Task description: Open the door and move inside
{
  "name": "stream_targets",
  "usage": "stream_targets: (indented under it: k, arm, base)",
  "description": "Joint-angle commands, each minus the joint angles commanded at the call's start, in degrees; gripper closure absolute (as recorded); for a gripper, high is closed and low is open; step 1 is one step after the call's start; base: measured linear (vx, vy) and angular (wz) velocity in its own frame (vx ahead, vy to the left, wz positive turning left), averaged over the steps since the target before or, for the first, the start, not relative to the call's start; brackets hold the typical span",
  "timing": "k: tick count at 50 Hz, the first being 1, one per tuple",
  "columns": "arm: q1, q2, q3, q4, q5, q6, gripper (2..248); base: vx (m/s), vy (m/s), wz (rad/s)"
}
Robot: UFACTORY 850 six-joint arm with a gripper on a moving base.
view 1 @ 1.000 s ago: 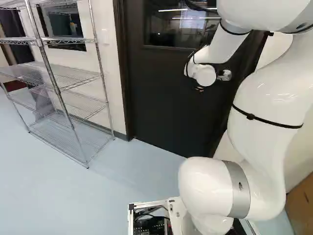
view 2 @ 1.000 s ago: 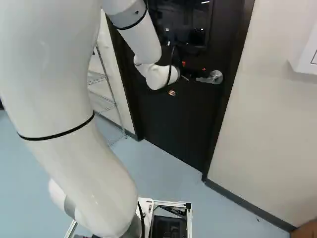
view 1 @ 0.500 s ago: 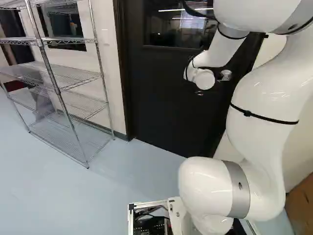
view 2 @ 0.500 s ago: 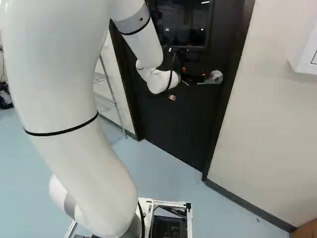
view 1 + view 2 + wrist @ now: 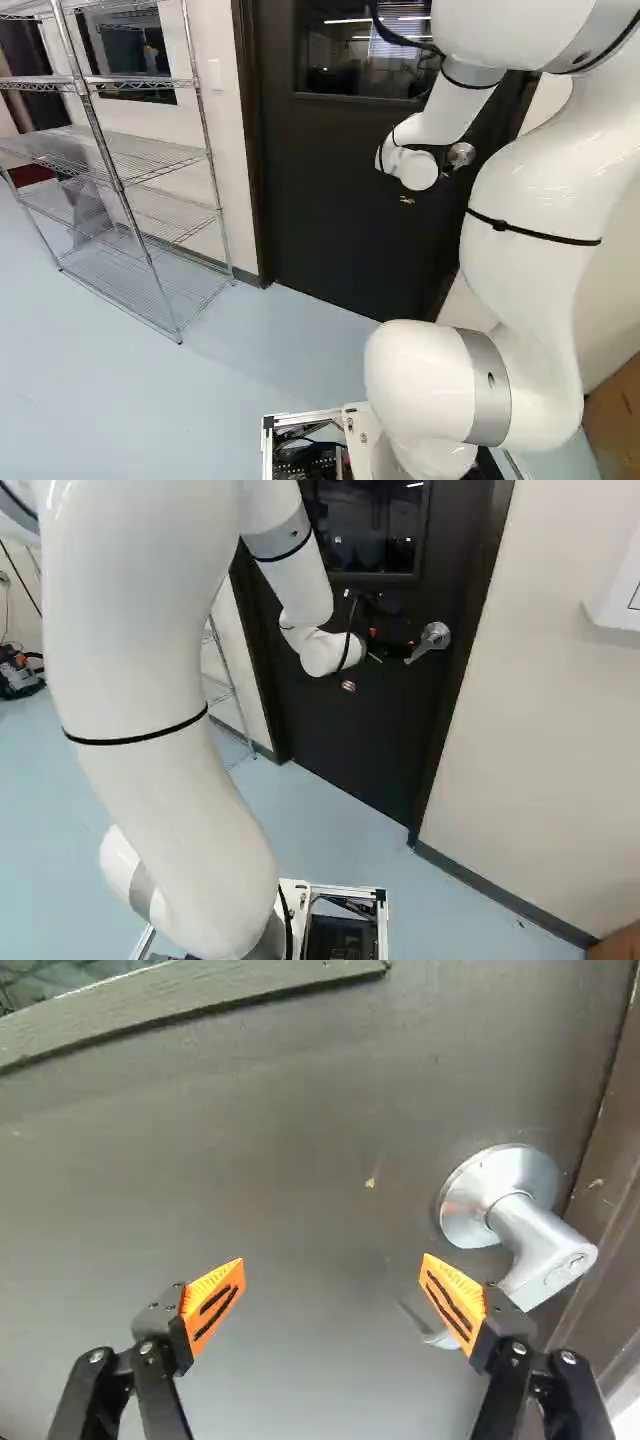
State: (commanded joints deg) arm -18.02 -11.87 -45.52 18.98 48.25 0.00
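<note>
My claw (image 5: 333,1260) stands wide in the wrist view, nothing gripped; one orange pad (image 5: 455,1305) overlaps the lever handle (image 5: 548,1255), whose free end pokes out between the fingers. I can't tell whether they touch. It's bare metal: rigid, smooth, probably a bit slippery, with a spring pushing back. I'd bear down near that free end, well out from the round plate (image 5: 495,1195), where turning should take least effort.

In the left base view, the dark door (image 5: 340,210) fills the upper middle and looks shut in its frame. I expect it to be heavy and swing slowly, so I'd want a steady push, lever held down. The handle is upper right of centre, beside my wrist. Against a second ago, the white arm (image 5: 440,115) has its wrist slightly lower; the wire shelf (image 5: 125,190) hasn't shifted, so the base is parked.

In the right base view, the handle is right of centre in the upper half. It was about level; now it slopes down toward the claw, so it has turned.
</note>
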Motion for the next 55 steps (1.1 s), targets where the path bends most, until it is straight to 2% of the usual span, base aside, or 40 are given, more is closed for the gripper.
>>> stream_targets:
  k: [19,37,55]
  arm:
    - [-0.1,-3.3,-1.1,0.0,0.0,0.0,3]
    - [0.3,-9.7,-6.5,0.0,0.3,0.0,3]
    - [0.9,-14.5,-12.2,0.0,1.4,0.0,3]
  base:
    - [0.000,0.000,0.000]
    - [0.000,0.000,0.000]
    - [0.000,0.000,0.000]
